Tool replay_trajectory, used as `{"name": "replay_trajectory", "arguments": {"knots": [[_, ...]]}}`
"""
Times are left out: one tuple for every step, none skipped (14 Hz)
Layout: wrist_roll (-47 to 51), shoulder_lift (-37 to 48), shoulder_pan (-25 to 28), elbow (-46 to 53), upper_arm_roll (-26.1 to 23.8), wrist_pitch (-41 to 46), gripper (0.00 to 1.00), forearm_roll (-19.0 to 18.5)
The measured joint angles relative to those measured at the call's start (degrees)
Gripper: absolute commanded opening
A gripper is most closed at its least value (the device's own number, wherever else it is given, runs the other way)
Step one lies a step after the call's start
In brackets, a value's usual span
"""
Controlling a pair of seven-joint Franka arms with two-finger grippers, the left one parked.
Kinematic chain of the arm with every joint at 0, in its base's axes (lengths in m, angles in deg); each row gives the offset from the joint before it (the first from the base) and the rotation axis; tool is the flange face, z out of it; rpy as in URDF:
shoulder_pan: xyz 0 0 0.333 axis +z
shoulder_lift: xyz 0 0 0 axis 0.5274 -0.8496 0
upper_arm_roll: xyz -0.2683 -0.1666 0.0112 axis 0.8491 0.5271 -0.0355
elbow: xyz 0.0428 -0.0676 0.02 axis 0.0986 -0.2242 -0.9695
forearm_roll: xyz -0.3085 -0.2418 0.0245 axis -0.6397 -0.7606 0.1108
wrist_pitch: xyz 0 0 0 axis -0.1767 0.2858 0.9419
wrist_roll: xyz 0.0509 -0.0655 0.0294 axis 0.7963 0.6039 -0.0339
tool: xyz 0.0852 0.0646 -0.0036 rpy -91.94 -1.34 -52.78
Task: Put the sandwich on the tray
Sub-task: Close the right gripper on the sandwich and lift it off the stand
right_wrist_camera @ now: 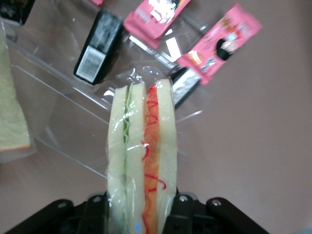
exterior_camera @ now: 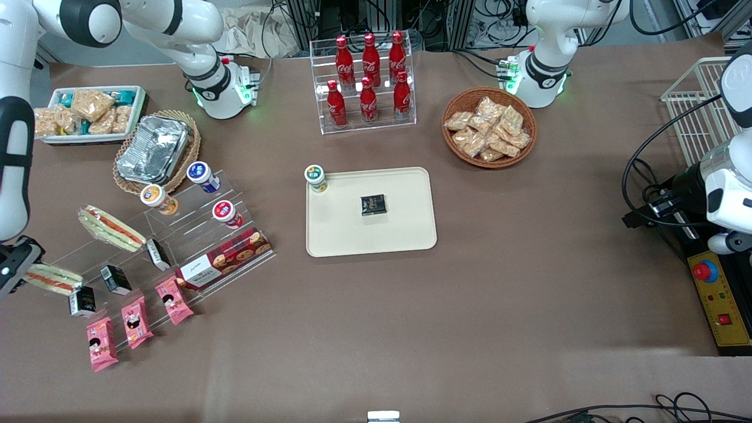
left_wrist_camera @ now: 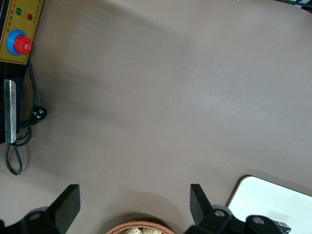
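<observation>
The sandwich (exterior_camera: 54, 279) is a clear-wrapped wedge of white bread with an orange-red stripe and a thin green layer. It is at the clear display stand's (exterior_camera: 176, 235) end, toward the working arm's end of the table. My right gripper (exterior_camera: 23, 267) is shut on one end of it. In the right wrist view the sandwich (right_wrist_camera: 141, 146) runs out from between the gripper's (right_wrist_camera: 140, 209) fingers (right_wrist_camera: 181, 210), over the stand. The cream tray (exterior_camera: 411, 235) lies at the table's middle, well apart from the gripper. Its corner shows in the left wrist view (left_wrist_camera: 273, 200).
A second sandwich with pale-green sides (exterior_camera: 111, 228) lies on the stand beside the held one. The stand also holds black packets (exterior_camera: 116, 279), pink packets (exterior_camera: 136, 321), cups (exterior_camera: 226, 212) and a biscuit box (exterior_camera: 226, 258). A green-lidded cup (exterior_camera: 315, 177) and a black packet (exterior_camera: 373, 204) sit on the tray.
</observation>
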Motion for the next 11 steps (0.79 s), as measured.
{"name": "replay_trajectory", "arguments": {"knots": [[-0.07, 1.64, 0.28, 0.46, -0.09, 0.03, 0.02, 0.01], [-0.10, 3.56, 0.93, 0.68, -0.18, 0.10, 0.02, 0.01], [-0.10, 5.54, 2.11, 0.77, -0.25, 0.33, 0.02, 0.01], [-0.08, 7.49, 3.77, 0.79, -0.30, 1.48, 0.02, 0.01], [0.10, 9.12, 5.62, 0.79, -0.34, 3.41, 0.02, 0.01], [0.87, 10.40, 7.53, 0.76, -0.38, 5.42, 0.02, 0.01], [2.58, 11.32, 9.45, 0.75, -0.44, 7.53, 0.02, 0.01], [5.07, 11.98, 11.57, 0.74, -0.49, 9.94, 0.02, 0.01], [7.83, 12.39, 13.74, 0.72, -0.57, 12.08, 0.02, 0.01], [11.07, 12.72, 16.27, 0.70, -0.67, 14.00, 0.02, 0.01], [14.98, 12.96, 19.36, 0.68, -0.73, 15.76, 0.02, 0.01]]}}
